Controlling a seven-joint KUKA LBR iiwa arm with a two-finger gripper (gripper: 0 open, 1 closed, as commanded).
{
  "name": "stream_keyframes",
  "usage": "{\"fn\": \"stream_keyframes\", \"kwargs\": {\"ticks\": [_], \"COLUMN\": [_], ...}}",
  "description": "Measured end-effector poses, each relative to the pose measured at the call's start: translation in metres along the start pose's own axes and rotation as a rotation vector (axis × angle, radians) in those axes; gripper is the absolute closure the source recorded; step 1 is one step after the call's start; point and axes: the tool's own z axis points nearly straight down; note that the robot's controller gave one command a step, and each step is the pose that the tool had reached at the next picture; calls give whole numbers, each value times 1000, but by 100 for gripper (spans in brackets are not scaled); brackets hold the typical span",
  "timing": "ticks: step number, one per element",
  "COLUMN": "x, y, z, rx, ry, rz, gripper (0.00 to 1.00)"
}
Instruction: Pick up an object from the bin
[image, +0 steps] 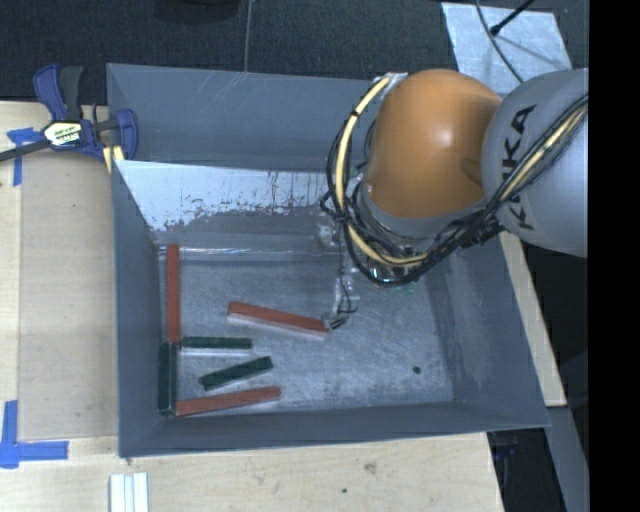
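The gripper is hanging at the right end of a red stick. The stick is lying flat in the middle of the bin. I cannot tell if the gripper is wide or narrow. It seems to be meeting only the tip, so the stick could be tipping or slipping out on the way up. A green stick is lying near, but not touching.

Dark floor beyond a pale wooden tabletop.
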Motion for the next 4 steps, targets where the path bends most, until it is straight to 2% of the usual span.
{"fn": "stream_keyframes", "kwargs": {"ticks": [1,2,3,4], "x": [-43,-30,-33,-40], "y": [17,23,23,69], "z": [4,166,160,-34], "rx": [0,0,-1,-1], "ry": [-11,-1,-11,-18], "rz": [-241,-266,-265,-267], "gripper": [0,0,100,100]}}
